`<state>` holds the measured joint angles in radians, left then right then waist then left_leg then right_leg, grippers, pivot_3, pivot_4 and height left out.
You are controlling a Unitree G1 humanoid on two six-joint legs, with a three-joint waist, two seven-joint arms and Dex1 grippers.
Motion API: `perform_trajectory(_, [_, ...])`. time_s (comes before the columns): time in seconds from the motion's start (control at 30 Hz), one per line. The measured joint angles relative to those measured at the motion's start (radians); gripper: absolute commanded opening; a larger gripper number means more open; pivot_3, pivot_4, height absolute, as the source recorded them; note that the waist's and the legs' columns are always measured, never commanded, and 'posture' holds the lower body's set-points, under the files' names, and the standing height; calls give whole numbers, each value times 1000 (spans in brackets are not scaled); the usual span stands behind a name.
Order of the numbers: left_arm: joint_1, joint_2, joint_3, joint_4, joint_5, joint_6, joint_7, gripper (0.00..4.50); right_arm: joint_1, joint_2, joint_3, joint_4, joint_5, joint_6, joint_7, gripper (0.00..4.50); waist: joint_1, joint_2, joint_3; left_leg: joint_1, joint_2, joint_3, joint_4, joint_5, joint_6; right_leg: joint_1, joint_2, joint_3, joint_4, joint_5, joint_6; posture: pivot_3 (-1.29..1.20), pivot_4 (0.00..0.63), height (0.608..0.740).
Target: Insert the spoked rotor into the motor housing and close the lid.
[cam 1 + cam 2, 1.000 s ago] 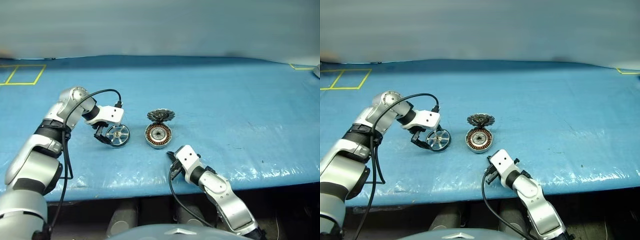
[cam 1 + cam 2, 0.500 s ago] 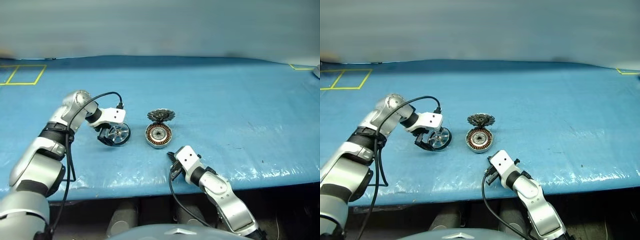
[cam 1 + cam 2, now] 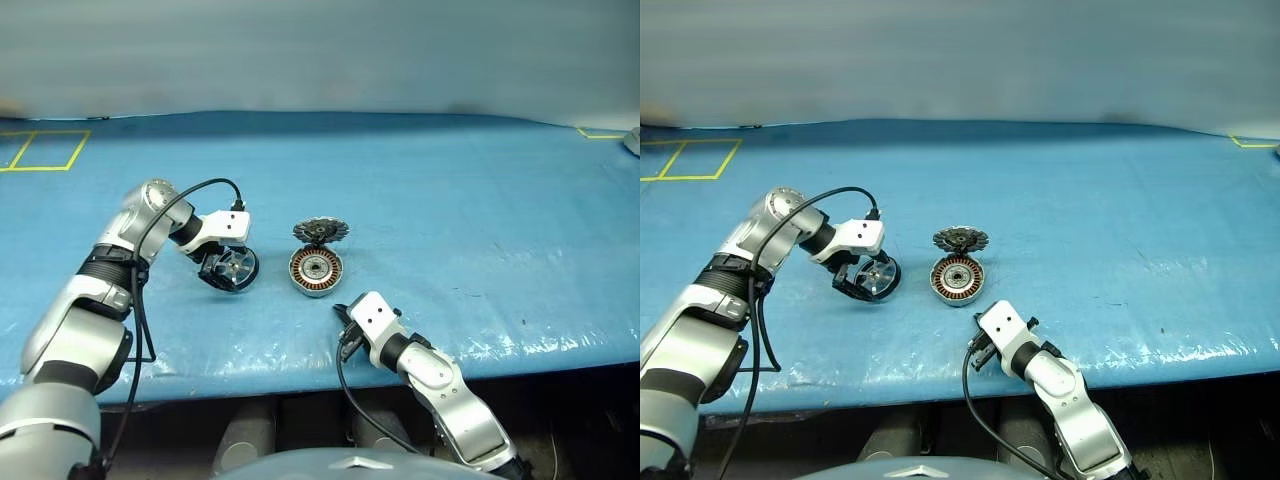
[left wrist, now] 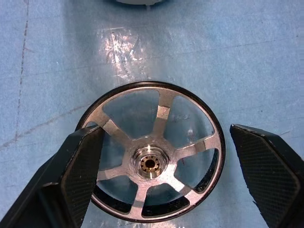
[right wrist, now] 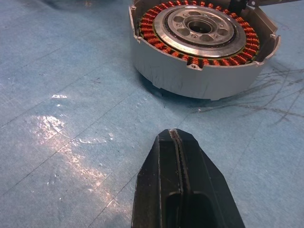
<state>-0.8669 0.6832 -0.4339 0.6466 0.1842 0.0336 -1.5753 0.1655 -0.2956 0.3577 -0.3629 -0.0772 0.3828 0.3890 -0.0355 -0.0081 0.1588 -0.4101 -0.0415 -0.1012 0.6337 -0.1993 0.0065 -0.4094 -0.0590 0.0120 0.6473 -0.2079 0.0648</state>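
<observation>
Nothing's been assembled yet: the dark-rimmed, silver-spoked rotor (image 4: 149, 156) is straddled, ungripped, by the wide-apart left claw (image 4: 175, 178), left of the copper-wound silver housing (image 3: 316, 272); the ribbed grey lid (image 3: 321, 231) is parked behind; the right claw (image 5: 183, 183) is pressed together, empty.

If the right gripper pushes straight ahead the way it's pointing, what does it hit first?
Likely the motor housing: the shut right gripper points at its grey side wall, with bare blue mat between them.

Your robot's arms are silver-grey shells with black bands at the joints. A white block with dark screw dots sits at each wrist, and a thin black cable loops from it along each forearm. The left gripper (image 4: 161, 190) and right gripper (image 5: 178, 190) have black fingers; the left pads (image 4: 83, 166) are cross-hatched.
</observation>
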Motion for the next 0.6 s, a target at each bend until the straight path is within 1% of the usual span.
perform_trajectory(0.13, [-10, 14, 1, 2, 9, -21, 23, 4486, -4, -4, 1, 0, 0, 2, 2, 0, 0, 0, 0, 0, 0, 0, 0, 0, 0, 0, 0, 0, 0, 0, 0, 0, 150, 740])
perform_trajectory(0.6, [-13, 14, -9, 27, 62, -111, 83, 4486, -3, -9, 8, -3, 0, 5, 1, 0, 0, 0, 0, 0, 0, 0, 0, 0, 0, 0, 0, 0, 1, 0, 0, 0, 150, 740])
